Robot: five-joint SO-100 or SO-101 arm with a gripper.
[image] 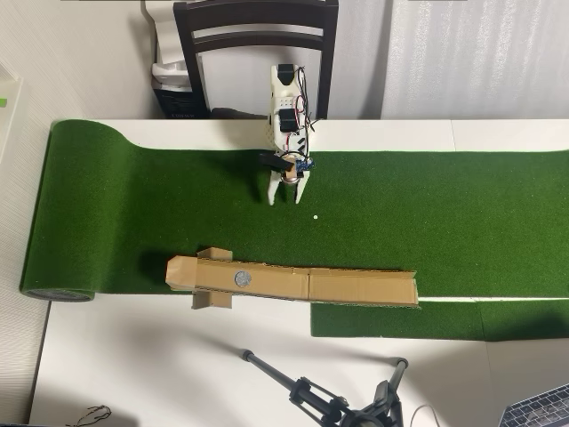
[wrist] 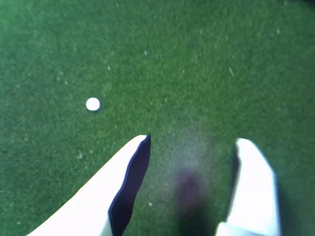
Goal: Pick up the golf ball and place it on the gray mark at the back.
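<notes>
The claw (image: 286, 201) is seen in the overhead view at the end of the white arm (image: 286, 98), with its two white fingers (image: 273, 191) pointed down toward the lower edge of the picture. The fingers are spread apart, and nothing is gripped between their tips. In the wrist view the claw (wrist: 195, 140) is shown from close: one finger (wrist: 88, 196) enters from the lower left with a dark inner side, the other from the lower right, and only green turf (wrist: 197, 59) is seen in the gap, with a dim dark blur on it.

A tiny white dot (image: 315, 216) is lying on the turf just beside the claw, below and to the right of it in the overhead view; in the wrist view it (wrist: 92, 103) is found to the upper left of the fingers.

The golf ball cannot be made out with certainty in either view, so its place cannot be told.

The gray mark (image: 243, 278) is located on a long cardboard strip (image: 356, 286), well apart from the claw, toward the lower left. The strip is laid along the lower edge of the turf mat (image: 444, 205), which is rolled up at its left end. The mat is carried by a white desk (image: 133, 365). A dark chair (image: 258, 36) is placed behind the arm, and a black tripod (image: 311, 396) is lying on the desk at the bottom.
</notes>
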